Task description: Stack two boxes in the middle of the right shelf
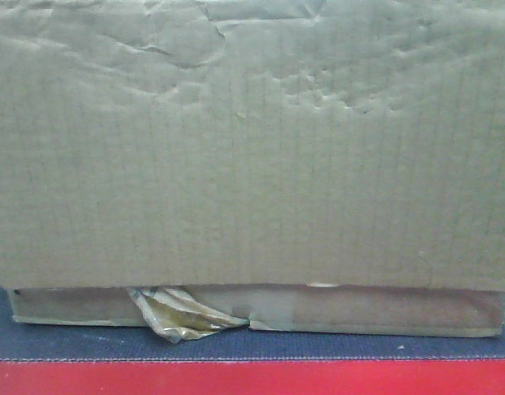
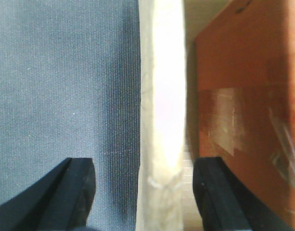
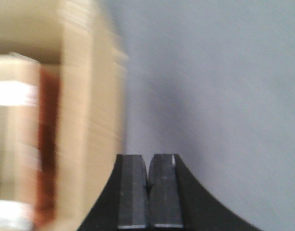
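While the front view is filled almost wholly by the box point(image 1: 252, 164), we can see that its long side runs parallel to the red beam point(image 1: 252, 380) at the rack's front edge. It rests on the dark deck point(image 1: 63, 346), and torn tape point(image 1: 183, 317) curls at its bottom edge.

From the left wrist, the left gripper point(image 2: 145, 192) stands wide apart, straddling a pale, washed-out cardboard edge point(image 2: 162, 96). One finger is over the deck and the other is by the brown taped face point(image 2: 243, 72). We cannot tell whether either touches.

From the right wrist, much blurred, the right gripper point(image 3: 147, 192) has its fingers pressed together on nothing. The box lies toward the left of that view, apart from it.

We judge the left arm the nearer, and the box not yet lifted from this deck.
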Robot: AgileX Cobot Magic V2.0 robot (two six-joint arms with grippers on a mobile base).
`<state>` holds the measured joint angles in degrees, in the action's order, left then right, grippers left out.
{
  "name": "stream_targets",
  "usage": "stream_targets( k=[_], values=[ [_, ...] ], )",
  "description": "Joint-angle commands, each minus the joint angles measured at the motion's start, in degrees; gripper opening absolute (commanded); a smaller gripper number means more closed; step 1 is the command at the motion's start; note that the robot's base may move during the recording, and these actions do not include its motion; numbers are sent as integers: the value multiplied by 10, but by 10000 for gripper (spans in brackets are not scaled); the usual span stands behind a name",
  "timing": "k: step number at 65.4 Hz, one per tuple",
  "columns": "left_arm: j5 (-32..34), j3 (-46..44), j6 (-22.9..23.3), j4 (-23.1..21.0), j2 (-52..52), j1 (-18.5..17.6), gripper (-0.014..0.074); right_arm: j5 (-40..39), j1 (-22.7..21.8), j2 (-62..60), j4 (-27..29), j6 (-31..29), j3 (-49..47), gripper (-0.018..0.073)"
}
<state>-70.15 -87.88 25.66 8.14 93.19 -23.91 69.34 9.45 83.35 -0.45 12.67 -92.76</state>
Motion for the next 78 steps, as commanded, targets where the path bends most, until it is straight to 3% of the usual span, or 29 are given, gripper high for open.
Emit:
stream_targets(
  k=[1, 11, 16, 33, 47, 78],
  values=[
    [2, -1, 0, -1, -3, 2, 349, 6, 21, 37, -7, 3, -41, -68],
    [2, -1, 0, -1, -3, 2, 349, 6, 41, 65, -7, 4, -60, 250],
    [2, -1, 0, -1, -3, 2, 349, 6, 45, 71, -7, 19, -53, 325],
    [2, -1, 0, 0, -3, 2, 349, 6, 47, 72, 5, 39, 8, 261],
    [2, -1, 0, 2, -3, 2, 349, 6, 83, 72, 5, 44, 59, 244],
    [4, -1, -2, 18, -3, 2, 349, 6, 85, 72, 0, 44, 62, 244]
  ],
)
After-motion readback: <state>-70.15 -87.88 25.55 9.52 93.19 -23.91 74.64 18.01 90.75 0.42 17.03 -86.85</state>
